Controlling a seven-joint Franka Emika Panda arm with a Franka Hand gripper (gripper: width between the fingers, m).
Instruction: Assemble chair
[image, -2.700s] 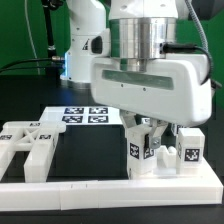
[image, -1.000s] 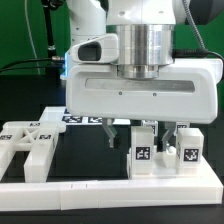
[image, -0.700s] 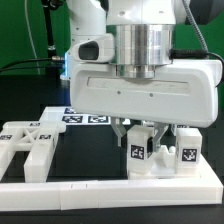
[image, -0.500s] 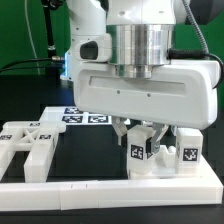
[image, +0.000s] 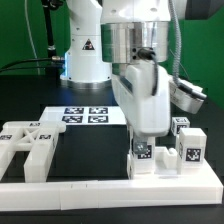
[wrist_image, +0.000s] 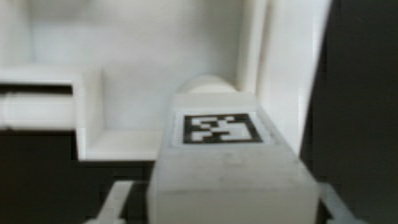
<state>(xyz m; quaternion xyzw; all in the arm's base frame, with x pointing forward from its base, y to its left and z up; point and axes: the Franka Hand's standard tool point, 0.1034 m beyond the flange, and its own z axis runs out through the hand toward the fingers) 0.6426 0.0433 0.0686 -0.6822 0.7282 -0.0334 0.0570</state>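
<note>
My gripper (image: 142, 140) stands over the exterior view's right, its hand turned edge-on. It is shut on a white chair post (image: 143, 158) with a black-and-white tag, which stands by the front rail. In the wrist view the post (wrist_image: 222, 150) fills the gap between my fingers (wrist_image: 121, 196), its tag facing the camera. A second tagged post with a cube top (image: 190, 148) stands just to the exterior view's right of it. Flat white chair pieces (image: 28, 145) lie at the exterior view's left; white parts also show in the wrist view (wrist_image: 107, 70).
The marker board (image: 85, 115) lies on the black table behind the parts. The long white L-shaped rail (image: 90, 186) runs along the front edge. The robot base (image: 85, 50) stands at the back.
My hand has turned about a quarter turn, from broad-side to edge-on, with the post in its fingers. The post now stands straighter than half a second ago.
</note>
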